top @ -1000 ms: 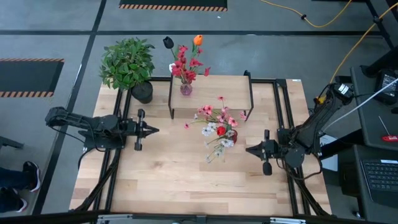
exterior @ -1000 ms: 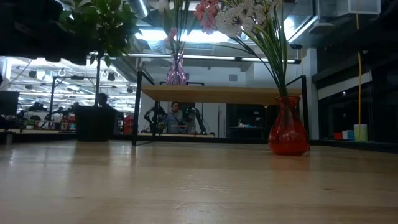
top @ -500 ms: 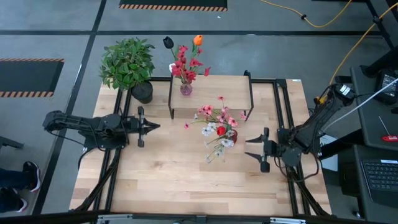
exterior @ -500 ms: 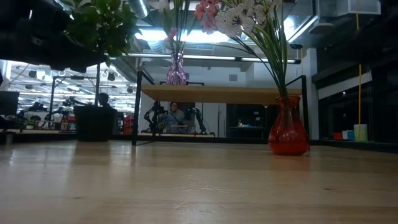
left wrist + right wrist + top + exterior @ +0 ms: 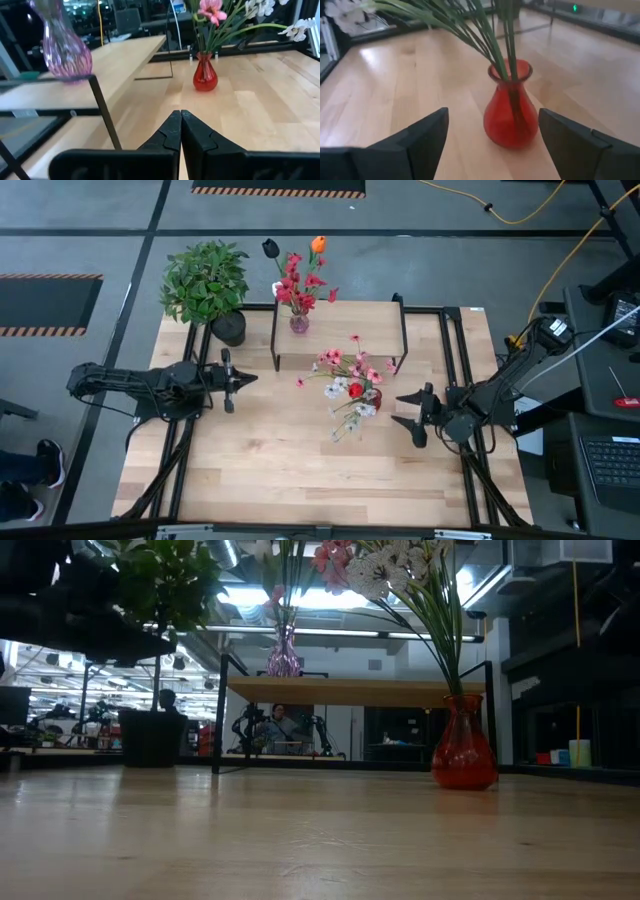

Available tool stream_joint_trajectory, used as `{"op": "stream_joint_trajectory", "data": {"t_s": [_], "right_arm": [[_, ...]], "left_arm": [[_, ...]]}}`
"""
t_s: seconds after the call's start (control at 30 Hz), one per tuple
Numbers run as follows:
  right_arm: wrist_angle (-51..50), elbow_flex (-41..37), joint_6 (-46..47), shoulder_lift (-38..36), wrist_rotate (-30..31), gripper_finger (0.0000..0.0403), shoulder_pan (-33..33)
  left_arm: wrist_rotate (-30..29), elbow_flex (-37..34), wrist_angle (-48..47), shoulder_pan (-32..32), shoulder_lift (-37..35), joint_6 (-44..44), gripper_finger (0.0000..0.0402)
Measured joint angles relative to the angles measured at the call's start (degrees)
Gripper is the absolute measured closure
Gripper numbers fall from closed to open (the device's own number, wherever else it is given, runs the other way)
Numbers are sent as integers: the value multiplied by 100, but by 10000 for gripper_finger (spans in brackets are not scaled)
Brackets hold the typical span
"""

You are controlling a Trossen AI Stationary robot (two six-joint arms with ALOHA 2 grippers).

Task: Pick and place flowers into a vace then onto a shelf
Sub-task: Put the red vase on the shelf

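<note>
Right gripper: the right gripper hovers at about 3 o'clock of the table, fingers spread wide, pointing at the red glass bulb vase, which sits framed between them but apart from both.
Left gripper: the left gripper waits at about 9 o'clock, fingers pressed together, holding nothing.
Flowers: the thin green-stemmed pink and white flowers already stand in the red vase near the table's middle, on the light wooden tabletop.
Shelf: the low light-wood shelf with black metal legs stands at 12 o'clock; a purple glass vase of red blooms is on its left end.
Step in hand: judging by this, the approach to grasp the filled red vase.
Next move: advance level, close on the body below the neck, lift upright, clear the shelf edge, avoid the leaning stems.
</note>
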Motion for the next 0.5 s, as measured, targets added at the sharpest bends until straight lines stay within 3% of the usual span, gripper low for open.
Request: {"op": "stream_joint_trajectory", "data": {"t_s": [0.1, 0.37, 0.5], "right_arm": [[668, -159, -442, 59, 14, 95, -109], [797, -129, -1006, 367, -8, 100, -692], [1017, -129, -901, 629, -554, 101, -987]], "left_arm": [[7, 0, -137, 0, 1, -259, 400], [108, 0, -141, 0, 1, -434, 400], [105, 0, -141, -2, 1, -436, 399]]}}
